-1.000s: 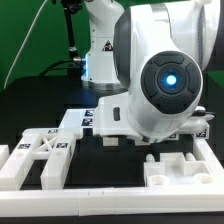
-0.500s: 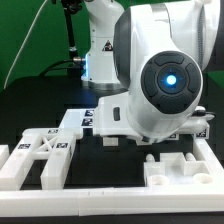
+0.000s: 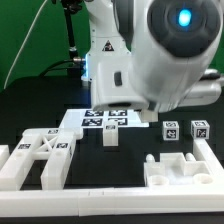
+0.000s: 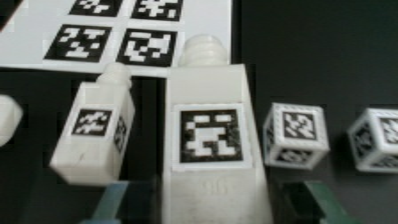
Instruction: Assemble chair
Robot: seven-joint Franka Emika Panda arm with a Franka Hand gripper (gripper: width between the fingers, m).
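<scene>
Exterior view's left: the cross-braced chair panel point(image 3: 45, 150) is lying on the worktop point(image 3: 130, 152). The marker board point(image 3: 105, 118) is sitting mid-scene. I am watching the gripper point(image 4: 217, 200) clamping a tagged chair leg point(image 4: 214, 130), with a second leg point(image 4: 98, 120) lying just beside it. Exterior view's right: a tagged block point(image 3: 170, 131) and its twin point(image 3: 200, 128) are standing side by side.

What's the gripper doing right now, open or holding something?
Gripper: closed on the long white tagged chair leg.
</scene>
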